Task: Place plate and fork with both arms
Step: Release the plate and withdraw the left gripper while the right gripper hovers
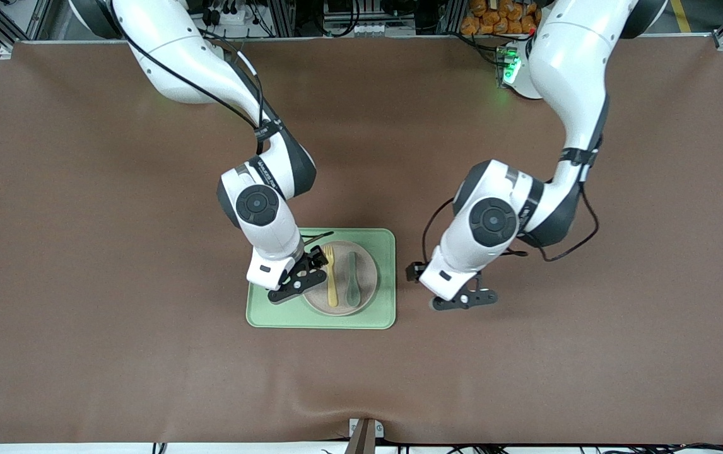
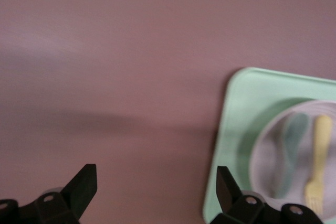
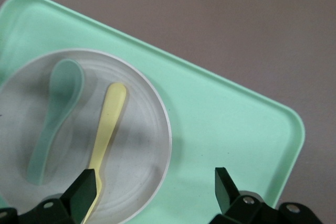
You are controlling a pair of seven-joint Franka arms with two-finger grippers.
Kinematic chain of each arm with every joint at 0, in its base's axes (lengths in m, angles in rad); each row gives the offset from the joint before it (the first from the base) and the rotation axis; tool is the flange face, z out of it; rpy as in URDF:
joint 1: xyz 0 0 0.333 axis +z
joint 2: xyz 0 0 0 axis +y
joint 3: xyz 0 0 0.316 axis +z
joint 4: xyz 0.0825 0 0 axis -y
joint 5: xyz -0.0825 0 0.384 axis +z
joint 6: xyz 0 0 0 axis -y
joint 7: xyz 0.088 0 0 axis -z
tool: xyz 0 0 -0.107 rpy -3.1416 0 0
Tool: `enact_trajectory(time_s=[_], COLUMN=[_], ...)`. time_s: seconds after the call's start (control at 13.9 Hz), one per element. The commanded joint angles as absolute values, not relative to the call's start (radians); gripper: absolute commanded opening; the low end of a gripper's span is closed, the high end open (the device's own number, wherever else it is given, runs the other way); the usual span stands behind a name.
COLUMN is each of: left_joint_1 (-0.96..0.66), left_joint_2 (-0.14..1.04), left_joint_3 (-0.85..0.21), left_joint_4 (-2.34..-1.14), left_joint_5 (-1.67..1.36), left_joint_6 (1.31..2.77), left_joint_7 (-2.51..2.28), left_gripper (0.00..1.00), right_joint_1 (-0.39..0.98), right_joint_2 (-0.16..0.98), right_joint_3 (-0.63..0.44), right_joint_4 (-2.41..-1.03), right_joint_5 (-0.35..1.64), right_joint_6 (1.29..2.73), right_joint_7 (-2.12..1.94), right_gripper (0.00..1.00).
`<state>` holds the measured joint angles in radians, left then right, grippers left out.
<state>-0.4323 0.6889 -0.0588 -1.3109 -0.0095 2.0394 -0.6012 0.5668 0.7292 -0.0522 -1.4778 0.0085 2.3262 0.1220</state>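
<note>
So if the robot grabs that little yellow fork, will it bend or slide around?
The fork looks like thin moulded plastic, so it is probably light and fairly stiff. It lies flat on the smooth plate beside the spoon, so a nudge might make it skate. Its slim handle leaves the open right gripper little to pinch.
</note>
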Motion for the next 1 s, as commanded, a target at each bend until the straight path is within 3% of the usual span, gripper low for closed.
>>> enact_trajectory(time_s=[0.0, 0.57, 0.93], left_joint_1=[-0.394, -0.224, -0.18], left_joint_2=[0.627, 0.561, 0.454], left_joint_3=[-0.058, -0.058, -0.014], left_joint_4=[-1.339, -1.341, -1.38], left_joint_5=[0.04, 0.046, 0.046], left_joint_6=[1.982, 1.887, 1.848], left_joint_7=[-0.572, -0.289, -0.097], left_gripper=[1.0, 1.0, 1.0], right_joint_1=[0.56, 0.626, 0.638], right_joint_2=[0.784, 0.799, 0.808], right_joint_3=[-0.055, -0.055, -0.057], right_joint_4=[-1.443, -1.44, -1.44], right_joint_5=[0.034, 0.031, 0.021], right_joint_6=[2.338, 2.338, 2.382], right_joint_7=[0.138, 0.343, 0.489], right_gripper=[1.0, 1.0, 1.0])
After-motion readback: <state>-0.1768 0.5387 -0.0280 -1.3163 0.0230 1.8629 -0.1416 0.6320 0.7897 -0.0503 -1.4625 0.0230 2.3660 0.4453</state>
